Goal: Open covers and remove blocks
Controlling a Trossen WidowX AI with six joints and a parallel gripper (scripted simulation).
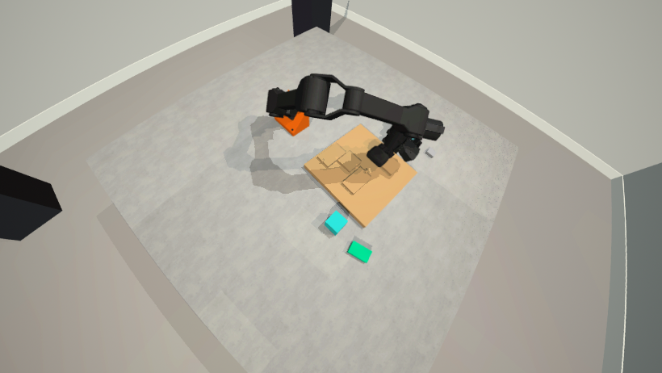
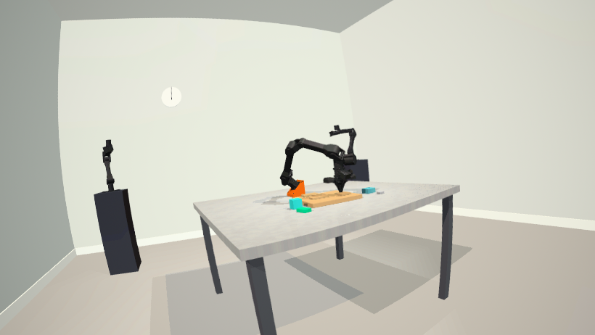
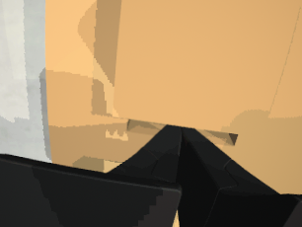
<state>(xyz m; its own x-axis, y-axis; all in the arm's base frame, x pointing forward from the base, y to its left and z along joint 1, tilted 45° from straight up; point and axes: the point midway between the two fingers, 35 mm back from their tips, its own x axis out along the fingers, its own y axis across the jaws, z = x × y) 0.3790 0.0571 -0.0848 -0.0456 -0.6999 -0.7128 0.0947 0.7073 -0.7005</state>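
Top view: the board [image 1: 370, 199] lies at frame centre; a cyan block [image 1: 336, 222] and a green block [image 1: 359, 251] rest on the table [image 1: 185, 194] below it, a small grey piece [image 1: 429, 152] to its right. The arm [image 1: 370, 104] reaches from the orange base [image 1: 292, 123]; the gripper [image 3: 180, 134], fingers together and empty, points down at a cover [image 3: 197, 48].

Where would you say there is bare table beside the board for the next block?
Bare table lies along the board's long edge right of the green block. It is crowded near the cyan block and around the shut gripper.
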